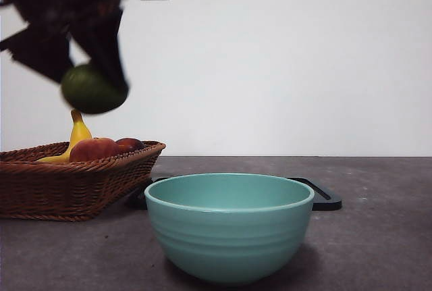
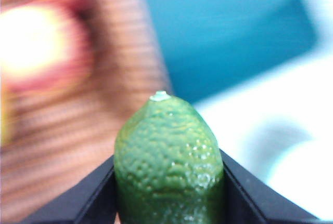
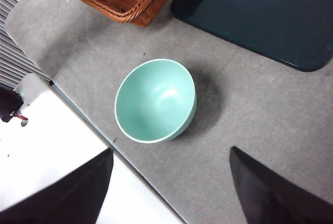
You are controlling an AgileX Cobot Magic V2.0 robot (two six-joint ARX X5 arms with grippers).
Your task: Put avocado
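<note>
Grey worktop [image 3: 250,109] carried everything, and the mint bowl [image 1: 229,227] served as the landmark: behind it lay a dark tray [image 3: 260,16], and beside it, toward the wall socket's side in the front view, sat a wicker basket [image 1: 67,186] with a banana [image 1: 77,136] and a red-orange apple [image 1: 93,149] in it.

The step in hand looked like carrying the fruit across to be set down, probably in the bowl, though the task did not name a place. Done well, that would mean travelling level until centred over the bowl's opening, lowering close to the bottom, and only then releasing, since a rounded fruit dropped from height could bounce or roll out.

The left gripper [image 2: 169,182] hung high above the basket, off to the bowl's side, its jaws pinching the avocado [image 1: 92,88] from both flanks, stem end pointing outward past the tips. The right gripper [image 3: 169,182] waited off to the bowl's right, jaws spread wide and empty.
</note>
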